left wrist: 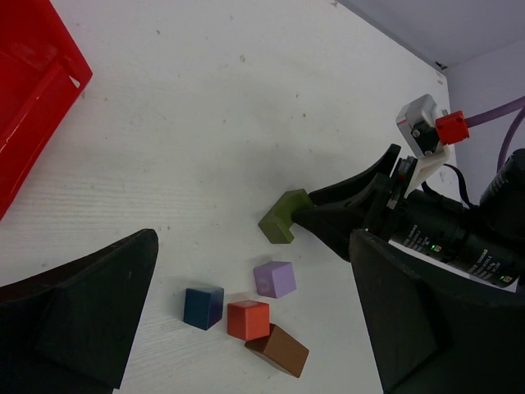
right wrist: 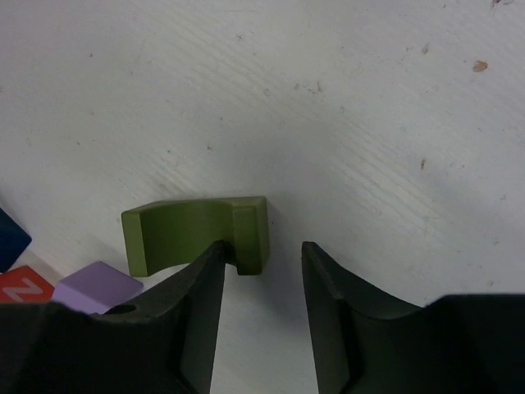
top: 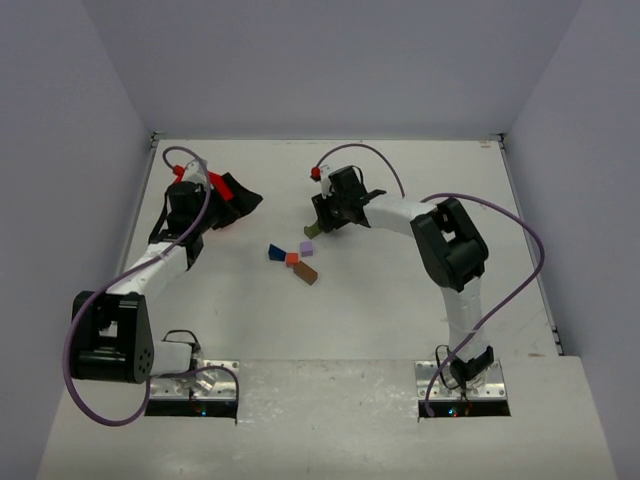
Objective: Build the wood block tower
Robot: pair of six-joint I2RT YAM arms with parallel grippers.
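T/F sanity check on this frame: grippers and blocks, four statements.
1. The left gripper is open and empty. True.
2. The right gripper is shut on the lilac block. False: it is open, one end of the olive block between its fingers; the lilac block lies free.
3. The olive block sits in the red bin. False: it lies on the table, outside the red bin.
4. No block is stacked on another. True.

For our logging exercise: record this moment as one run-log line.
right end effector: open, at olive arch block | left end effector: open, empty | dark blue block, orange-red block, lilac block, brown block: unstacked
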